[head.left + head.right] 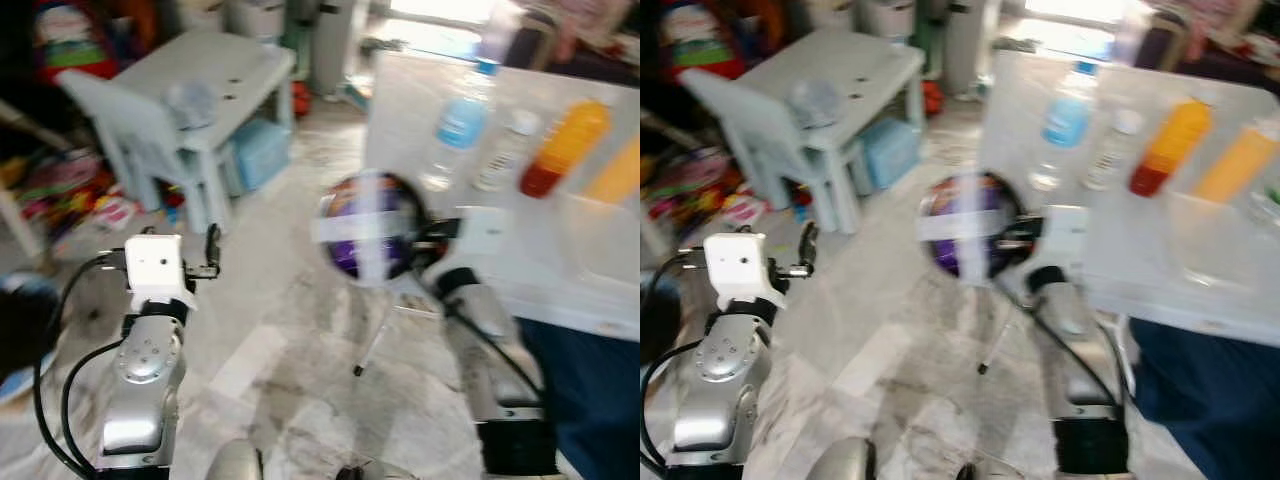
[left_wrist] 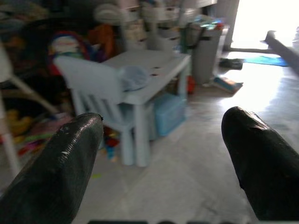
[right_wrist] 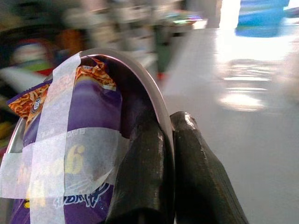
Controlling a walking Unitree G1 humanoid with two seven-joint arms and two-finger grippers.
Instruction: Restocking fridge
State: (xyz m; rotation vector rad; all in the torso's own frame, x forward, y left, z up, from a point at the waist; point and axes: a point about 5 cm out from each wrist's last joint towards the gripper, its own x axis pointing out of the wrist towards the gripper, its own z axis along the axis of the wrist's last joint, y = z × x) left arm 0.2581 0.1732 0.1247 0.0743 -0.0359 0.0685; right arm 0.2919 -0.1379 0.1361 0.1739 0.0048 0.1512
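At frame center, the right claw [image 1: 415, 243] pinched the taped bowl [image 1: 368, 226] by its rim, apparently for carrying; the left claw [image 1: 210, 255] hung released.

Both head views are motion-blurred; labels on the bottles [image 1: 565, 150] standing on the white surface [image 1: 560, 270] cannot be read. The purple packet [image 3: 70, 154] in the taped bowl [image 1: 370, 225] is cut off by the wrist view's lower edge. The orange container [image 1: 620, 170] is cut by the right edge
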